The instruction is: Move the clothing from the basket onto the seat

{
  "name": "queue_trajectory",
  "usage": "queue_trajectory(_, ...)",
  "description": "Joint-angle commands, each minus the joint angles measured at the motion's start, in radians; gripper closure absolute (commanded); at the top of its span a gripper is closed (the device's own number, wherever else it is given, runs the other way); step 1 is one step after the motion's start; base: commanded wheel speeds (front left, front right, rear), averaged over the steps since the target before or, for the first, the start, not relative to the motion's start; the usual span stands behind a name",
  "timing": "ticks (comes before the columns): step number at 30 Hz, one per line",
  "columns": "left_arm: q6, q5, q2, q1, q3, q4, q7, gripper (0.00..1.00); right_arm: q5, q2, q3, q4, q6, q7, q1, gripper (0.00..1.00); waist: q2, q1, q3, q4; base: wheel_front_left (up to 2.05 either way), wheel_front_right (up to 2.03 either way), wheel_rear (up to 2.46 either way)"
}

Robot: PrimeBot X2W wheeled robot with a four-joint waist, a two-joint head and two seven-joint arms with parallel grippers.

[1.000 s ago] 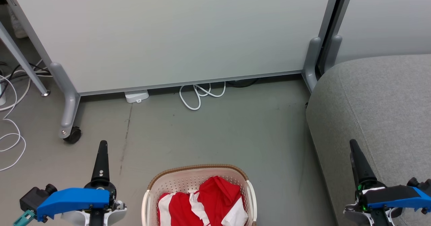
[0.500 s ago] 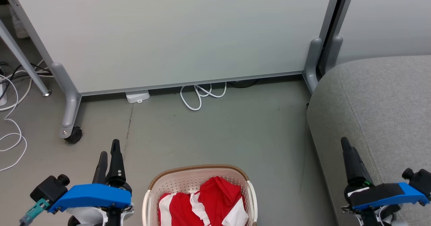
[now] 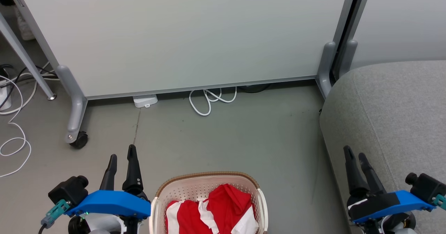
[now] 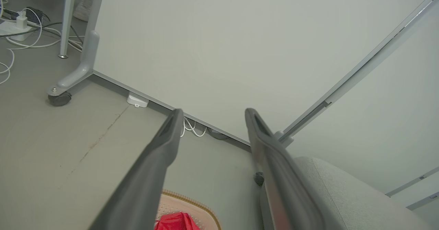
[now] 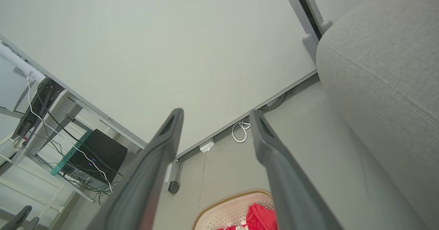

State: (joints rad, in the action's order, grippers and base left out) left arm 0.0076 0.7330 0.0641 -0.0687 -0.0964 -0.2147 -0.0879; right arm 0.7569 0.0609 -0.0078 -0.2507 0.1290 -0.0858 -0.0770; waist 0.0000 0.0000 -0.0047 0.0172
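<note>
My L gripper (image 3: 122,151) & R gripper (image 3: 353,151): fingers apart, empty, pointing up-view. Red/white clothing (image 3: 223,209) heaped in basket (image 3: 205,175) btwn them, long axis unclear, cropped. Grey seat (image 3: 393,115) on R.

No legible text, label, brand, number or sign in any view. Checked for print: clothing (image 3: 226,202), basket (image 3: 205,175), partition panel (image 3: 191,35). No marking made out on white box (image 3: 145,100) at the panel's foot; too small to tell.
</note>
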Motion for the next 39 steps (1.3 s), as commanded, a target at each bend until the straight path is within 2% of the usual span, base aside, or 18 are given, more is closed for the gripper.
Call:
queue_trajectory(1,0.009,-0.040,0.011,-0.028,-0.011,0.007,-0.013,0.00,-0.042,0.005,0.004,0.006,0.001,-0.013,0.000,0.00,0.0000,0.0000,-0.001,0.001,0.00,0.00,0.00)
queue_trajectory(22,0.045,-0.277,0.028,-0.038,-0.086,-0.022,-0.072,0.00,-0.279,0.013,0.055,-0.022,0.002,-0.072,-0.004,0.00,0.0000,0.0000,0.001,0.012,0.00,0.00,0.00)
queue_trajectory(39,-0.010,-0.416,0.020,-0.039,-0.121,-0.041,-0.112,0.00,-0.431,0.028,0.085,-0.025,0.002,-0.114,0.002,0.00,0.0000,0.0000,-0.001,0.022,0.00,0.00,0.00)
